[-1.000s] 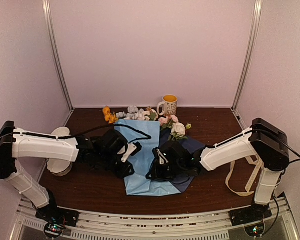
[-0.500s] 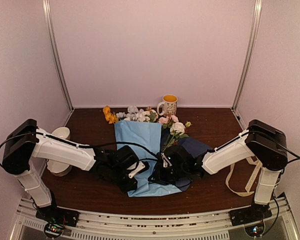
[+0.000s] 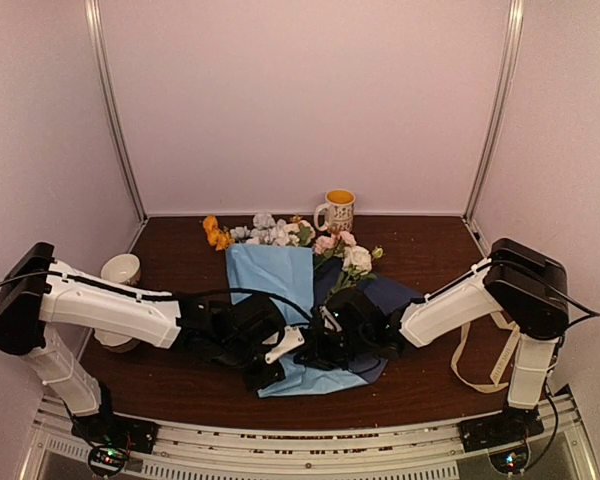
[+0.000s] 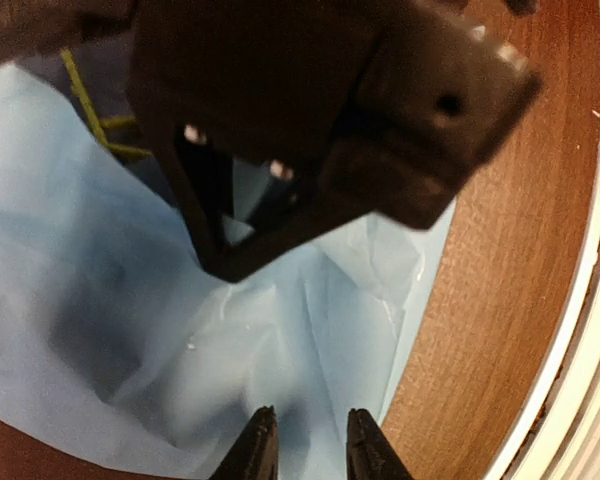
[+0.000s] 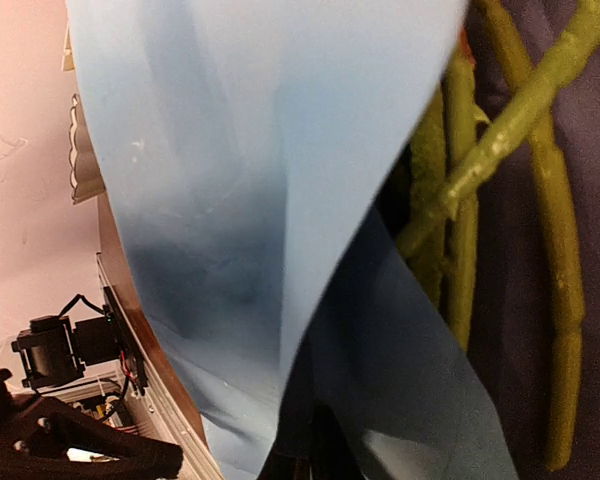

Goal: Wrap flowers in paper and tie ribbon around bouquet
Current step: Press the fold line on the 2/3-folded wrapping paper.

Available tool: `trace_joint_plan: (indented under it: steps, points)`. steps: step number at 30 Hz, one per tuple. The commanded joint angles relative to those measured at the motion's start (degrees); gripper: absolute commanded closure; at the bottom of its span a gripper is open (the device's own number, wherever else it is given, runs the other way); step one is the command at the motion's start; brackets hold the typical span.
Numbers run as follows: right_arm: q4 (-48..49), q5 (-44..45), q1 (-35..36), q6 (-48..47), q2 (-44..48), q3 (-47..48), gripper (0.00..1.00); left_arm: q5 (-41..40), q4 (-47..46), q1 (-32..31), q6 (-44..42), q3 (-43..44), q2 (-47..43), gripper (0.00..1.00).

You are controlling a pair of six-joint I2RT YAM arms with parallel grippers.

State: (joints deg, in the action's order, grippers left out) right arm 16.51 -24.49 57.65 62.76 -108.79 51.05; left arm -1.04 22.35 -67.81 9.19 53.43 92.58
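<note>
Blue paper [image 3: 270,280], thin and limp, would tear easily, so pinch a folded edge gently — right tool [image 3: 322,346] clamps it, left tool [image 4: 308,452] narrowly parted, hold unclear.

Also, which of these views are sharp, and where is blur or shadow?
Top external view: sharp, evenly lit. Left wrist view: the paper is soft, with a grey shadow. Right wrist view: paper close and blurred, flower stems sharper.

the creased blue paper [image 3: 275,285] lies mid-bench, folded over the green stems. the flowers [image 3: 280,232] fan white, pink and orange heads at its 12 o'clock edge. the beige ribbon [image 3: 458,355] loops at 3 o'clock.
</note>
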Motion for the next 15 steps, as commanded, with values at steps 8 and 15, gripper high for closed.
trace_joint_plan:
  steps: [8, 15]
  points:
    - [7.65, -0.89, -1.22, 4.81, 0.14, -3.94, 0.99, -3.25, -2.90, -0.30, -8.96, 5.63, 10.30, 0.88]
    - [5.48, 0.05, -1.22, 4.09, 0.31, -3.29, 0.98, -0.30, -4.17, -2.04, -8.64, 6.48, 9.87, 0.87]
